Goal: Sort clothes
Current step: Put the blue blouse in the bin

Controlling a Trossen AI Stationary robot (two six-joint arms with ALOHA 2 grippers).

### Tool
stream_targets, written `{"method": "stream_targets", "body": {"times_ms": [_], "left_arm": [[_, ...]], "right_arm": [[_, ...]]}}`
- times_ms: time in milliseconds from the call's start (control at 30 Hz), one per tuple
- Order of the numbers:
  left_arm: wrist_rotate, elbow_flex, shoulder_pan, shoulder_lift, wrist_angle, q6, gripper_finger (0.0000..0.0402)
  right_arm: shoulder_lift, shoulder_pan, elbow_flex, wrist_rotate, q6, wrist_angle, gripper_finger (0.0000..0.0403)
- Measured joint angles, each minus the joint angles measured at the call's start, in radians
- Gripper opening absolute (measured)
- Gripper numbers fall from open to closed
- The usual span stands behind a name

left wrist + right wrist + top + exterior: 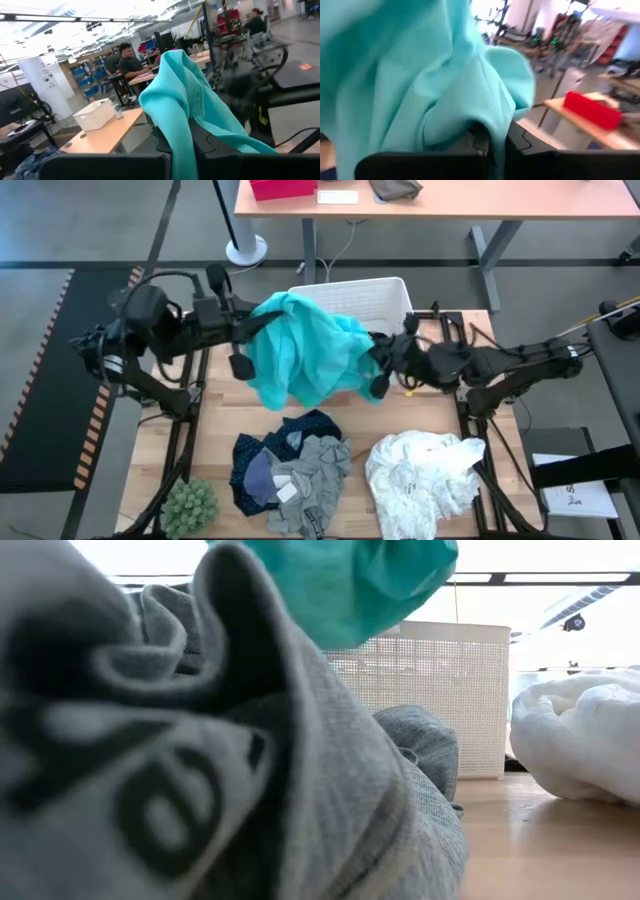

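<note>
A teal garment hangs in the air between my two grippers, in front of the white plastic bin. My left gripper is shut on its left side and my right gripper is shut on its right side. Below, on the table, a navy patterned garment and a grey one lie heaped together at the near middle. A large white garment rests on the table at the near right. My left gripper pinches a bunched fold of the teal garment between its two fingers, coming level from the table's left. The cloth rises over the fingers and drapes away, lifted clear of the table. My right gripper pinches a gathered fold of the teal garment between its two fingers, coming level from the table's right. The cloth billows beyond the fingers and hangs slack, clear of the table.
A green spiky plant stands at the table's near left corner. The grey garment fills most of the low view, with the bin behind it. A desk with a red box stands beyond the table.
</note>
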Motion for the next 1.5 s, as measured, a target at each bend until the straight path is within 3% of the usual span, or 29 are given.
{"method": "stream_targets", "body": {"times_ms": [300, 500, 700, 933, 1100, 1500], "left_arm": [[0.034, -0.001, 0.108, 0.010, 0.068, 0.044, 0.0000], [0.091, -0.024, 0.212, 0.038, 0.065, 0.027, 0.0000], [0.200, -0.077, 0.314, 0.063, 0.070, -0.012, 0.0000], [0.233, -0.248, 0.409, 0.063, 0.162, -0.054, 0.0000], [0.366, -0.394, 0.490, 0.063, 0.247, -0.136, 0.0000], [0.434, -0.628, 0.609, 0.059, 0.353, -0.259, 0.0000]], "right_arm": [[-0.021, -0.010, 0.168, 0.183, -0.239, -0.024, 0.0000], [-0.018, -0.036, 0.268, 0.203, -0.364, -0.021, 0.0000], [-0.023, -0.108, 0.283, 0.202, -0.436, -0.045, 0.0000], [-0.026, -0.228, 0.265, 0.126, -0.255, -0.269, 0.0000], [-0.022, -0.331, 0.189, 0.017, -0.141, -0.277, 0.0000], [0.072, -0.508, 0.066, -0.154, 0.030, -0.291, 0.0000]]}}
